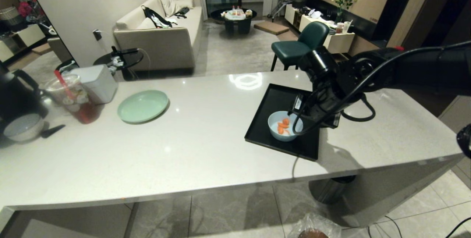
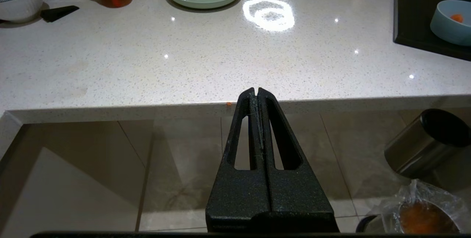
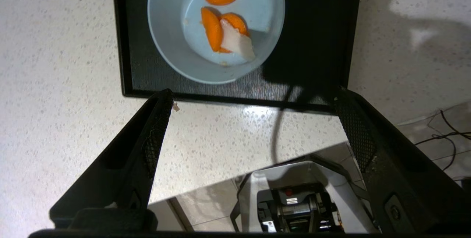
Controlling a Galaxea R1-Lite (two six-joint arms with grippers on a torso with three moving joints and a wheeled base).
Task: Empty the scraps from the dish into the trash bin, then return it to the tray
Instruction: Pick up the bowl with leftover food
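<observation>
Right claw wide open, holding nothing, hovering over the tray's near edge just beside the dish. Dish upright, mouth up, on the tray's near part, scraps inside. Tray's long axis runs near-far, at the counter's right side. Left claw shut, empty, parked off the counter's near edge. Bin on the floor.

Home, open kitchen/living rm: stone counter, sofa, coffee table.
</observation>
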